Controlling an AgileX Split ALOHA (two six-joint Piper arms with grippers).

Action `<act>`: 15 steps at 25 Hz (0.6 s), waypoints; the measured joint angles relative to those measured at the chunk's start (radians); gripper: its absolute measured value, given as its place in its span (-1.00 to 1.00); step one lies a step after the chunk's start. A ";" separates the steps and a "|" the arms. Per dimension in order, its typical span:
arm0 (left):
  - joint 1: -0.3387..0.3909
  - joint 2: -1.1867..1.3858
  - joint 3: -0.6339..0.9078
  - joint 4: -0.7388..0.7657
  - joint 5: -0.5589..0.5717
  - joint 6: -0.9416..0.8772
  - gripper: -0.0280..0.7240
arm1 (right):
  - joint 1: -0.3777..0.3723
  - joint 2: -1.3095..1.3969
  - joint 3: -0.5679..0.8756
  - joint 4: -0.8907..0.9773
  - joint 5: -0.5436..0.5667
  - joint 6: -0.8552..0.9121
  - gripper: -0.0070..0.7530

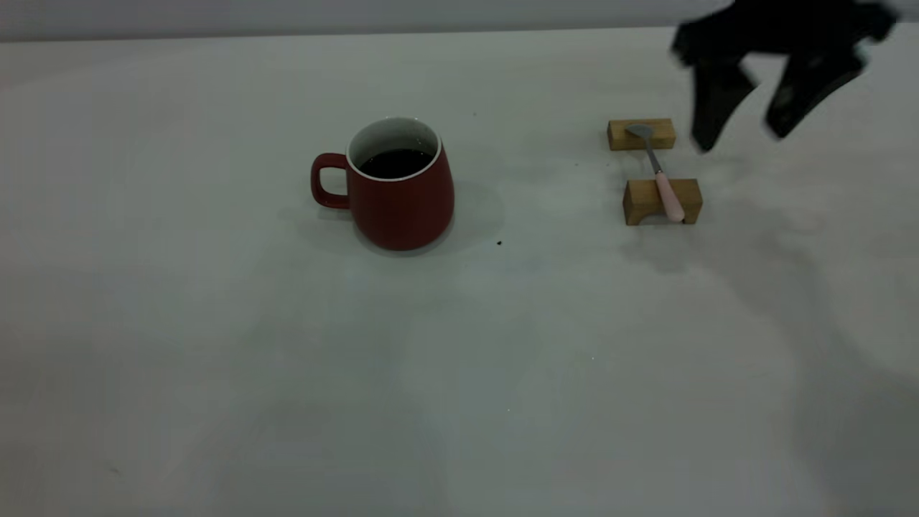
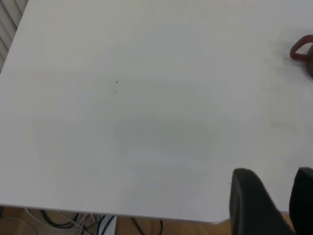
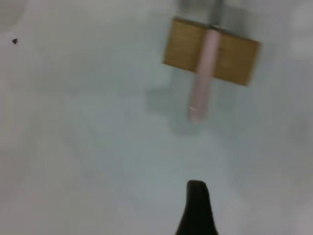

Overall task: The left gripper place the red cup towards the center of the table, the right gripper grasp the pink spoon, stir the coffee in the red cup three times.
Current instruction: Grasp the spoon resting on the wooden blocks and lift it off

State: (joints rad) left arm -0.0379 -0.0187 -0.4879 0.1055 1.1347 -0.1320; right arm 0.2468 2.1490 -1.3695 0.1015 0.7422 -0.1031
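The red cup point(image 1: 402, 197) stands upright near the middle of the table point(image 1: 215, 345), its handle to the left, with dark coffee point(image 1: 396, 163) inside. The pink spoon point(image 1: 664, 183) lies across two tan wooden blocks, bowl on the far one. My right gripper point(image 1: 743, 140) hovers open just right of the far block, holding nothing. In the right wrist view the pink spoon point(image 3: 203, 78) lies ahead of one dark fingertip point(image 3: 196, 196). My left gripper point(image 2: 276, 172) is out of the exterior view. It sits open over the table's edge, far from the red cup point(image 2: 302, 49).
The near wooden block point(image 1: 660, 201) and the far wooden block point(image 1: 641, 134) carry the spoon at the right. A small dark speck point(image 1: 499, 243) lies right of the cup. Cables point(image 2: 73, 220) hang below the table edge in the left wrist view.
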 joint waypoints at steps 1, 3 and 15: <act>0.000 0.000 0.000 0.000 0.000 0.000 -0.22 | 0.004 0.038 -0.031 0.000 0.018 0.000 0.74; 0.000 0.000 0.000 0.000 0.000 0.000 -0.22 | 0.008 0.093 -0.092 0.001 0.042 0.000 0.74; 0.000 0.000 0.000 0.001 0.000 0.001 -0.22 | 0.044 0.215 -0.157 0.005 0.025 0.023 0.72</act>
State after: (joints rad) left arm -0.0379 -0.0187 -0.4879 0.1062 1.1347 -0.1313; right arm 0.2906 2.3645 -1.5266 0.1069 0.7674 -0.0803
